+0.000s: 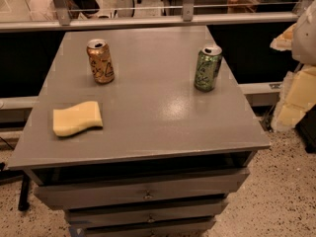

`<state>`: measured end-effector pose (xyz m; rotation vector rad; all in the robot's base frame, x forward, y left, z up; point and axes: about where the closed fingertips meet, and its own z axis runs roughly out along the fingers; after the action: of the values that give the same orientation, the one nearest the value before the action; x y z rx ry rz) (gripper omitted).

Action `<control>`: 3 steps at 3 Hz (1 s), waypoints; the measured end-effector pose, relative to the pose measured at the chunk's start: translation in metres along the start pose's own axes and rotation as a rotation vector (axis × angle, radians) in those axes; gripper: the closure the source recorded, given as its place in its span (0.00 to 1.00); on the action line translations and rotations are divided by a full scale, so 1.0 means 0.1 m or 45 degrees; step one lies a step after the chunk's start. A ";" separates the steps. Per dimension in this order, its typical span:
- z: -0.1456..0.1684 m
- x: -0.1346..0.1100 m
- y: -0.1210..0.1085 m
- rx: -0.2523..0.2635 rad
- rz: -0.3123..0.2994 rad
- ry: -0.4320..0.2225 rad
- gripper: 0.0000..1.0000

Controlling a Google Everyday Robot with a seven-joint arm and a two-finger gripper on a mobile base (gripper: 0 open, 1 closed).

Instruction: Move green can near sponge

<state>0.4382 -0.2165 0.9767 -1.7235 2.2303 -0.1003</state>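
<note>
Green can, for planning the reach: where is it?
Camera view: the green can stands at the right rear of the table, level with the orange can; the tool hangs beyond its right edge.

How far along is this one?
Nothing looks done: the slim green drink can stands upright at the right of the grey table, far from the flat pale-yellow sponge at front left. The robot's hand is off the right edge, touching neither. Left: grasp, carry, place by sponge.
</note>
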 end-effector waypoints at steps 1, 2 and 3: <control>0.00 0.00 0.00 0.000 0.000 0.000 0.00; 0.01 -0.01 0.00 0.007 0.005 -0.021 0.00; 0.19 0.03 -0.08 0.015 0.058 -0.109 0.00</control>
<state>0.4508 -0.2191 0.9607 -1.6387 2.2009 -0.0284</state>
